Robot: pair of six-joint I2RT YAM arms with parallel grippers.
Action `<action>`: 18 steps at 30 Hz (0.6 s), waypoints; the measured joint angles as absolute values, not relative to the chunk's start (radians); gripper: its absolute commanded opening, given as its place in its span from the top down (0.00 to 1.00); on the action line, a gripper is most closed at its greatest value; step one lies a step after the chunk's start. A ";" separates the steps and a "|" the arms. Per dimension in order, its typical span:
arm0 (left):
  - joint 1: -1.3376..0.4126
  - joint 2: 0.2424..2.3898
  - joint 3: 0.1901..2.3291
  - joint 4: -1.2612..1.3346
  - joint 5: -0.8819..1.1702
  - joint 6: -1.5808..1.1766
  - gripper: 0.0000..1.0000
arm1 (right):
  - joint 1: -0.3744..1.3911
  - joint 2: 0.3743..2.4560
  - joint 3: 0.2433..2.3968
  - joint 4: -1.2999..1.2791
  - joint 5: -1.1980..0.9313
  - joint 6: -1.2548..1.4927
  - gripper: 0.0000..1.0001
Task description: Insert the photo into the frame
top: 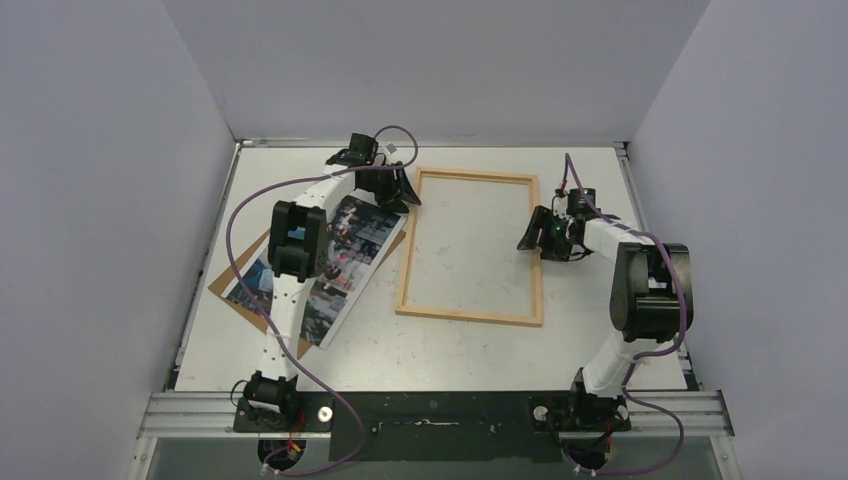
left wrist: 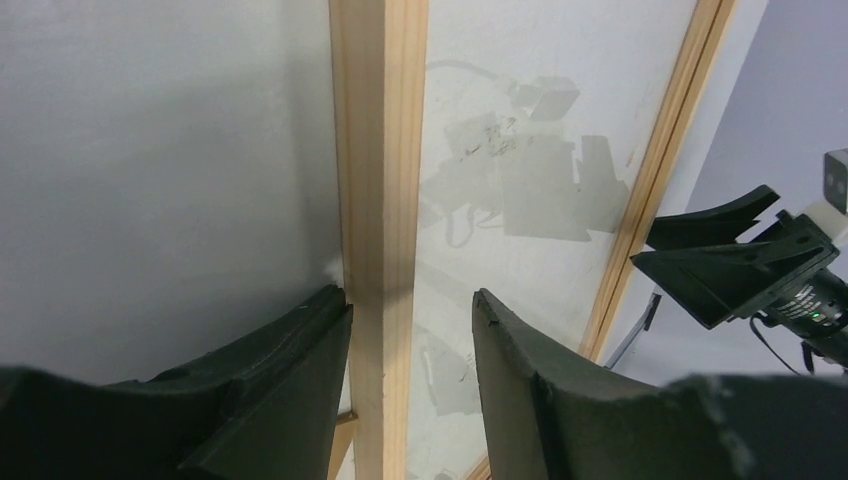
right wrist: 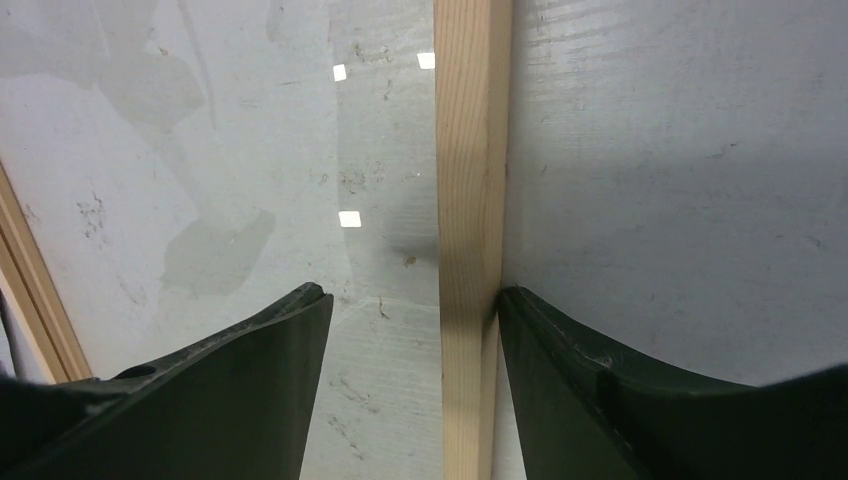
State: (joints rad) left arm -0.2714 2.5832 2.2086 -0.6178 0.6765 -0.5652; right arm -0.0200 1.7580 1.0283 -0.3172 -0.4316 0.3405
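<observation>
The frame (top: 470, 316), thin light wood, lies flat mid-table with a reflective pane inside. The photo (top: 360, 235), a glossy street print, lies left of it on a brown backing board (top: 222, 282), partly hidden by my left arm. My left gripper (top: 402, 190) is open and straddles the frame's left bar near its far corner. In the left wrist view (left wrist: 408, 295) the outer finger touches the bar (left wrist: 380, 150). My right gripper (top: 533, 232) is open astride the right bar. In the right wrist view (right wrist: 410, 292) the outer finger rests against the bar (right wrist: 472, 150).
Grey-violet walls close in the table on the left, far and right sides. A metal rail (top: 440, 412) carrying both arm bases runs along the near edge. My right gripper also shows in the left wrist view (left wrist: 740, 270), across the frame.
</observation>
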 measured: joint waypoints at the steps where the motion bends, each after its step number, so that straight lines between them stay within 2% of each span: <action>1: -0.270 2.569 2.191 -0.621 0.669 -0.563 0.51 | -0.019 1.758 1.029 -0.316 -0.431 0.345 0.36; 8: -0.253 2.482 2.125 -0.699 0.578 -0.505 0.38 | -0.011 1.740 1.069 -0.357 -0.315 0.390 0.31; 15: -0.173 2.257 1.961 -0.722 0.505 -0.448 0.36 | 0.023 1.568 1.078 -0.353 -0.217 0.509 0.30; 18: -0.138 2.104 1.826 -0.706 0.465 -0.432 0.37 | 0.096 1.508 1.078 -0.318 -0.196 0.586 0.36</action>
State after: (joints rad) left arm -0.1375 2.1044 1.8259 -0.7055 0.4648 -0.4320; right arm 0.0963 1.5082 1.0782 -0.3183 -0.1959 0.5861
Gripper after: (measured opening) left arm 0.641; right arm 0.690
